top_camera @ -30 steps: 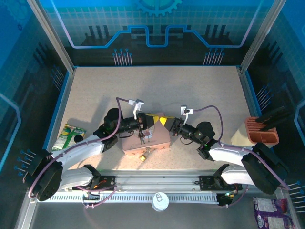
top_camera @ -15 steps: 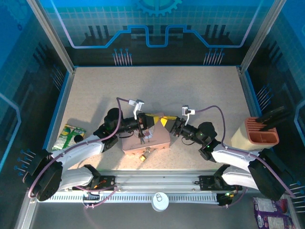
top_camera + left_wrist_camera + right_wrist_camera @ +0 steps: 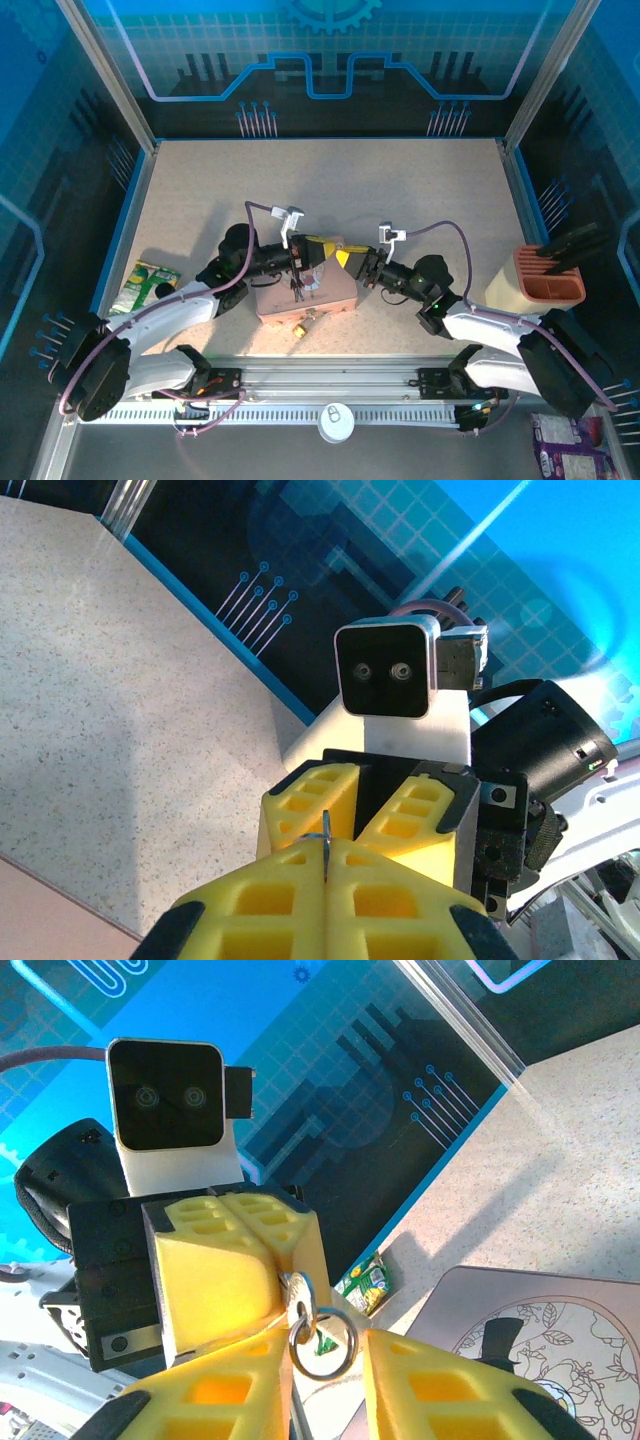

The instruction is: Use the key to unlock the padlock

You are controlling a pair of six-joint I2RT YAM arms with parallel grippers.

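pink tin (image 3: 335, 292): table centre | green packet (image 3: 150, 283): left edge | white disc (image 3: 335, 421): by near rail

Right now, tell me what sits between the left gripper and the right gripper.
A small silver key ring: in the right wrist view it hangs from the left gripper's shut fingers into the right gripper's open gap.

speckled table (image 3: 400, 190) — pink tin (image 3: 335, 293), padlock (image 3: 307, 323) just beside it, green packet (image 3: 148, 283).
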